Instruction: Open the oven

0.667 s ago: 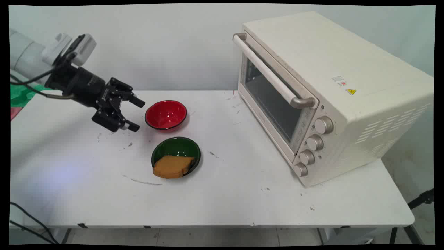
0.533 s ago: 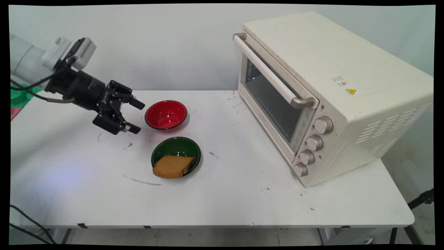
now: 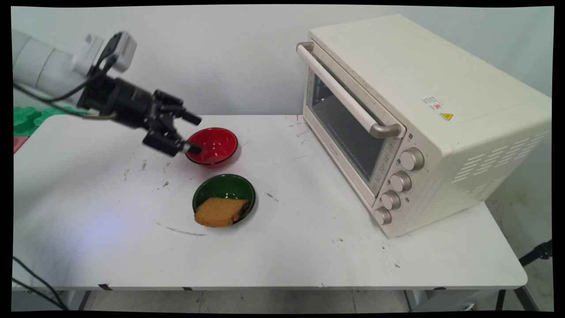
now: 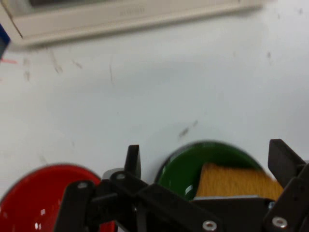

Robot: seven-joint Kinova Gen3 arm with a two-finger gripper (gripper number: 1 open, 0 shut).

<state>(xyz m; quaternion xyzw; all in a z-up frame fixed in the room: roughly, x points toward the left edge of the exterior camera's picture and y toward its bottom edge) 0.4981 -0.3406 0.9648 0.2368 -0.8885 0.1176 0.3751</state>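
White table (image 3: 309,247) runs across the main view in front of a pale wall, its top marked with dark scuffs. On its right side stands a cream toaster oven (image 3: 419,119), angled so that its glass door and long handle face left and toward the near side; the door is shut, and four knobs run down its front right panel. From the upper left the arm reaches in with black cables hanging from it, and the gripper (image 3: 193,133) hangs above the table at the left rim of the red bowl (image 3: 212,146), its fingers spread wide, one above the other in this view; the lower fingertip overlaps the bowl's left rim. The red bowl holds nothing that can be seen. Just nearer than it sits a green bowl (image 3: 224,194), and a slice of brown bread (image 3: 220,211) lies in the near part of that bowl, hanging over the rim.

From the hand view, the gripper (image 4: 207,162) shows its two fingers wide apart with nothing between them. The green bowl (image 4: 193,166) with the bread (image 4: 231,180) lies between and behind the fingers, the red bowl (image 4: 34,193) at lower left. Beyond them is bare scuffed table (image 4: 159,87), and the oven's lower front edge (image 4: 130,19) crosses the top.
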